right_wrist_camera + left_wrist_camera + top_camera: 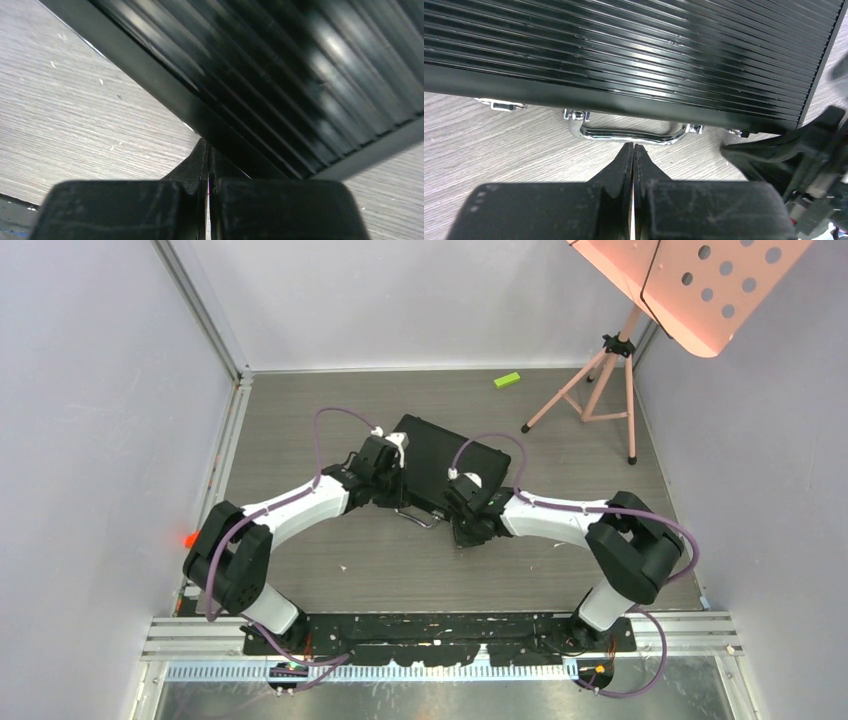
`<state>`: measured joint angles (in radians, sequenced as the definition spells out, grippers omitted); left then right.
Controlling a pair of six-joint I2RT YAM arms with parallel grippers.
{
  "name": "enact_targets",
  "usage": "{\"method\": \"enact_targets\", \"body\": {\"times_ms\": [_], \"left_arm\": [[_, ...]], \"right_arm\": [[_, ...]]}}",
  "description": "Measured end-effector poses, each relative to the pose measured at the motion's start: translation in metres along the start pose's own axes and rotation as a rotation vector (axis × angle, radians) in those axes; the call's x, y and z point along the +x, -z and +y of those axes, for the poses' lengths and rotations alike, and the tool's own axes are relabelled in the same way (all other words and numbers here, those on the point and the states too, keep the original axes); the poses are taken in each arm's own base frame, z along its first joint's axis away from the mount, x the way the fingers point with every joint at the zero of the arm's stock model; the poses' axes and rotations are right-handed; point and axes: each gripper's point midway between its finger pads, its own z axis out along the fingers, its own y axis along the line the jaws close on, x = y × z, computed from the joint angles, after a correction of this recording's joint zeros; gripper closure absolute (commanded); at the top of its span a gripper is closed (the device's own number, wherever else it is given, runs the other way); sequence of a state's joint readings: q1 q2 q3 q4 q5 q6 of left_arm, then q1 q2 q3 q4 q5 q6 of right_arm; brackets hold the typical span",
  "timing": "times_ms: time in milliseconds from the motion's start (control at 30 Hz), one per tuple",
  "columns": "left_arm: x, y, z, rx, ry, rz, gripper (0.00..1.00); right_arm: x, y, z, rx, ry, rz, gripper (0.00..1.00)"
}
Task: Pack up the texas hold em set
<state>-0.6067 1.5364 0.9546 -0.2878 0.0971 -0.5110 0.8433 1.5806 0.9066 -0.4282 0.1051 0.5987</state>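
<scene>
Briefcase (432,452): lid down.
Left claw (633,149): closed, empty, just before handle (624,134).
Right claw (206,150): closed, empty, at the case's edge.
Advice: press latch (499,104) squarely, steadying the case.

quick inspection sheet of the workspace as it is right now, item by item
surface: grey wood-grain table
job's things: black briefcase closed, lying flat, chrome handle on its near side; contents hidden
clutter: green block near the far edge
grippers: left gripper shut, tips by the handle; right gripper shut, tips at the case's edge
cables: purple cables looping above both wrists
surroundings: pink tripod stand far right; grey walls
</scene>
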Motion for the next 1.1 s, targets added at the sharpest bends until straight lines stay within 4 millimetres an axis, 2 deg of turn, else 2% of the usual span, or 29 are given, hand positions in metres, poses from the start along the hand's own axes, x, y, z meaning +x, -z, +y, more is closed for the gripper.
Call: {"method": "enact_targets", "body": {"times_ms": [67, 167, 267, 400, 567, 700, 800, 900, 933, 967, 1000, 1033, 1067, 1100], "left_arm": [[-0.001, 0.0, 0.002, -0.01, -0.005, -0.007, 1.0], [-0.003, 0.0, 0.004, -0.021, -0.02, -0.017, 1.0], [-0.007, 0.005, 0.005, -0.029, -0.027, -0.035, 1.0], [-0.015, 0.018, 0.002, -0.023, -0.037, -0.074, 1.0], [-0.021, 0.034, 0.003, -0.031, -0.055, -0.112, 1.0], [-0.022, 0.05, 0.013, -0.068, -0.057, -0.151, 1.0], [-0.023, 0.061, 0.029, -0.119, -0.033, -0.186, 0.97], [-0.023, 0.075, 0.052, -0.197, 0.002, -0.233, 0.8], [-0.022, 0.082, 0.059, -0.225, 0.009, -0.255, 0.72], [-0.023, 0.088, 0.064, -0.244, 0.015, -0.274, 0.57], [-0.024, 0.096, 0.069, -0.264, 0.021, -0.301, 0.35], [-0.025, 0.105, 0.073, -0.28, 0.023, -0.332, 0.09], [-0.027, 0.114, 0.076, -0.297, 0.033, -0.37, 0.01], [-0.029, 0.122, 0.08, -0.317, 0.034, -0.401, 0.01]], "right_arm": [[0.013, -0.011, -0.005, 0.015, -0.002, 0.034, 0.99], [0.005, -0.013, 0.002, -0.005, -0.001, -0.005, 0.99], [0.003, -0.01, -0.001, 0.0, -0.002, -0.023, 0.99], [-0.01, 0.007, 0.004, -0.024, 0.001, -0.085, 0.99], [-0.017, 0.027, 0.026, -0.063, 0.066, -0.148, 0.99], [-0.022, 0.034, 0.039, -0.066, 0.095, -0.176, 1.0], [-0.031, 0.04, 0.034, -0.034, 0.089, -0.221, 0.97], [-0.047, 0.057, 0.021, 0.012, 0.064, -0.309, 0.85], [-0.053, 0.066, 0.015, 0.023, 0.051, -0.351, 0.81], [-0.059, 0.077, 0.006, 0.035, 0.035, -0.395, 0.78], [-0.067, 0.089, -0.004, 0.046, 0.011, -0.44, 0.6], [-0.076, 0.104, -0.018, 0.061, -0.023, -0.492, 0.45], [-0.083, 0.114, -0.031, 0.077, -0.063, -0.531, 0.19], [-0.091, 0.125, -0.05, 0.099, -0.112, -0.575, 0.1]]}}
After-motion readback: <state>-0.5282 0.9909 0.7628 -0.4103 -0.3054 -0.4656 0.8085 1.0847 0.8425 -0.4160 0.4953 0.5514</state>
